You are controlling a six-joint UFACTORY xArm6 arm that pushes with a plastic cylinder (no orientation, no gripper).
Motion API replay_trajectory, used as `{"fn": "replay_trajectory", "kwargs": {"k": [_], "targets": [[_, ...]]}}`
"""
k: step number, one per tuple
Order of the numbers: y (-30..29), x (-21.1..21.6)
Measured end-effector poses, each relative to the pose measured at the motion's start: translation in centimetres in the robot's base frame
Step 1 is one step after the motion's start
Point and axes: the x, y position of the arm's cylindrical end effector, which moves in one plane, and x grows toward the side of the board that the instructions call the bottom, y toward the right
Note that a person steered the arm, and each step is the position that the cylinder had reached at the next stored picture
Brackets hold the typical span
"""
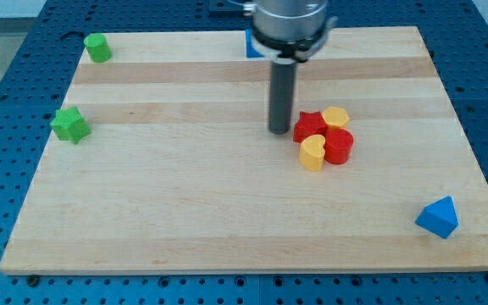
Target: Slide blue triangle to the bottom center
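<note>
The blue triangle [438,217] lies near the board's bottom right corner. My tip [279,130] rests on the board at centre, just left of a tight cluster: a red star [309,125], a yellow block [335,117], a red cylinder [339,146] and a yellow heart [313,153]. The tip is far up and left of the blue triangle, not touching it.
A green cylinder [98,47] sits at the top left corner and a green star [71,124] at the left edge. A blue block [252,45] at the top edge is partly hidden behind the arm. The wooden board [142,212] lies on a blue perforated table.
</note>
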Motion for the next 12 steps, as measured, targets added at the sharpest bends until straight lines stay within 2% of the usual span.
{"fn": "replay_trajectory", "kwargs": {"k": [1, 2, 3, 5, 7, 8, 9, 10, 11, 12], "targets": [[-5.4, 3.1], [-8.1, 5.7], [-8.6, 6.1], [-6.5, 11.3], [7.3, 9.4], [16.4, 7.1], [25.6, 6.6], [31.5, 9.4], [31.7, 14.0], [29.5, 16.3]]}}
